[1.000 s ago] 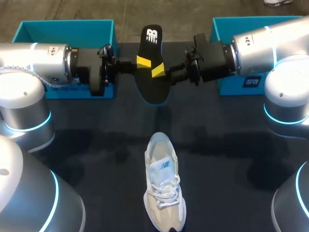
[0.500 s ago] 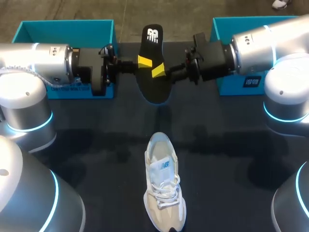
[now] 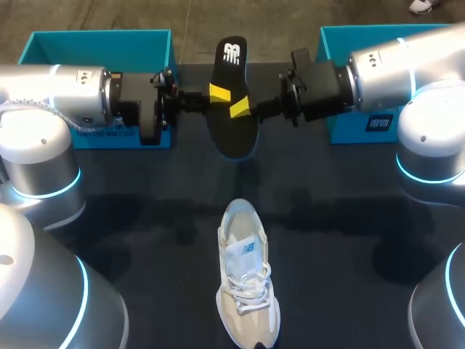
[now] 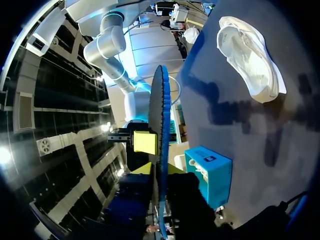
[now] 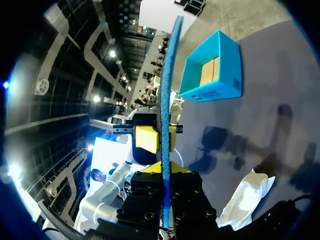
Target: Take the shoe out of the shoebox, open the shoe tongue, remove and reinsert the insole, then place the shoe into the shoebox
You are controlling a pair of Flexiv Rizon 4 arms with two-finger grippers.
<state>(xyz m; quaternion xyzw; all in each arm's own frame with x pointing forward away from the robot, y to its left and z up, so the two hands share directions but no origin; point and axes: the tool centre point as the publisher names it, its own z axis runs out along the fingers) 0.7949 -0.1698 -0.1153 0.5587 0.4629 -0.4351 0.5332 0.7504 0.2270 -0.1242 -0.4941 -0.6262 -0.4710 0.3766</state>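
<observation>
The left gripper (image 3: 216,93) was clamped on the black foam insole (image 3: 232,131), held aloft over the tabletop's far edge, with the right gripper (image 3: 240,109) clamped on its opposite side. Reinsertion likely needed its toe steered into the white laced sneaker (image 3: 247,283) near the front edge.

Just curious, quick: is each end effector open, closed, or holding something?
Left end effector: closed on the black insole.
Right end effector: closed on the same insole, opposite edge.
</observation>
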